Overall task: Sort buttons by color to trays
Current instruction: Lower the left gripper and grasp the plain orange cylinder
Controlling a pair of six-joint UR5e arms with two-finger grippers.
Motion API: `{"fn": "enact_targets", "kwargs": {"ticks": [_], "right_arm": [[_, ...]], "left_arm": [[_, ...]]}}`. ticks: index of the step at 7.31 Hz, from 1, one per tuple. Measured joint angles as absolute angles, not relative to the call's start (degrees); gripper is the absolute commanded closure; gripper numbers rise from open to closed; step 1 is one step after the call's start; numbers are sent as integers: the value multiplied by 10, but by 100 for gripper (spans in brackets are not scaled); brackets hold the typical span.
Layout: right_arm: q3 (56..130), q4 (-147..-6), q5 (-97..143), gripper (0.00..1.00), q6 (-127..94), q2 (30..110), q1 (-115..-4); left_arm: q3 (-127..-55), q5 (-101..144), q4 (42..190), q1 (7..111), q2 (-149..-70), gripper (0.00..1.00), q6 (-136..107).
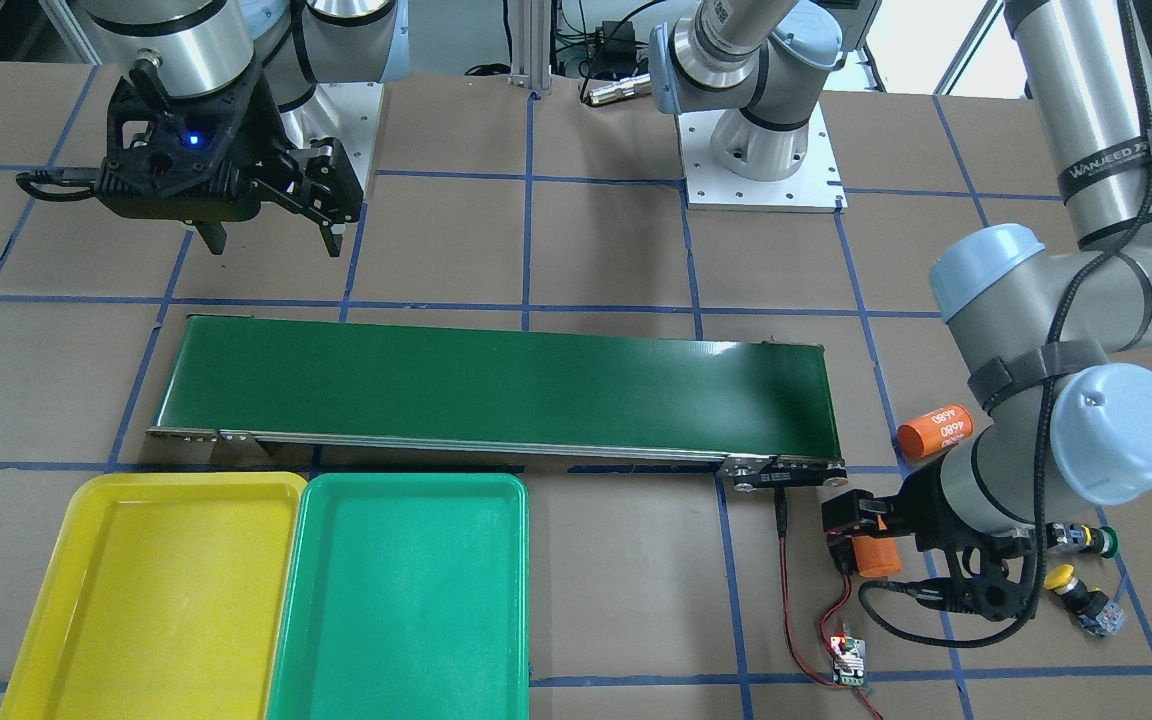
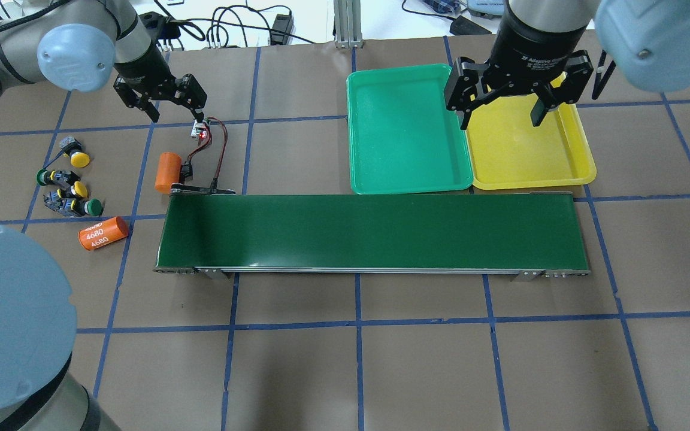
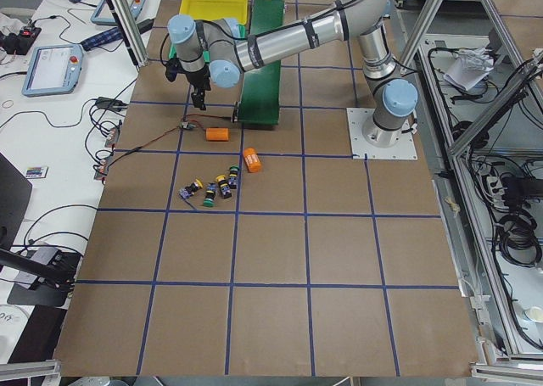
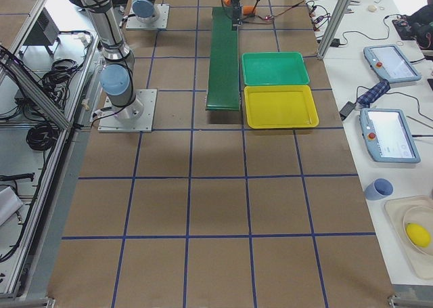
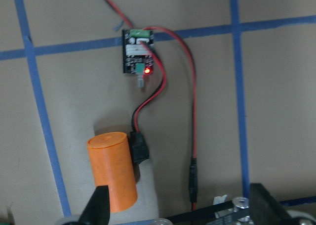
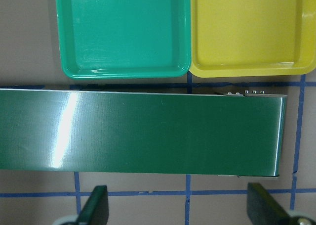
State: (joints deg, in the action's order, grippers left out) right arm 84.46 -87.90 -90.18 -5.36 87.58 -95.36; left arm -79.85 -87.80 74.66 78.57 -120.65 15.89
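Under left arm (image 1: 1121,440), front view: buttons (image 1: 1060,577) partly hidden; left fingers (image 5: 98,207) in frame.

A robotics lab: a paper-covered worktop (image 4: 216,254) gridded with blue tape, teach pendants (image 4: 389,135) along the frame's right, aluminium framing (image 4: 338,17), and loose cables (image 4: 34,112).

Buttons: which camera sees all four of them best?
The overhead exterior view: all four buttons lie unhidden at the robot's left. The front-facing view shows only two, beside the left arm. Exterior left shows them tiny. The other views miss them.
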Motion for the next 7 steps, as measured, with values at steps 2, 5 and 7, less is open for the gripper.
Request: {"fn": "enact_targets", "kwargs": {"ticks": [2,5,7], "right_arm": [[845,-879,-901,0,-54,875,-954],[845,-880,-901,0,-54,875,-954],[845,-880,-902,0,-54,875,-954]], "left_arm": [[-836,-878,709,748,-1225,0,177],[-877,-877,644,737,-1244,65,188],[-884,-871,635,737,-1252,100,189]]}}
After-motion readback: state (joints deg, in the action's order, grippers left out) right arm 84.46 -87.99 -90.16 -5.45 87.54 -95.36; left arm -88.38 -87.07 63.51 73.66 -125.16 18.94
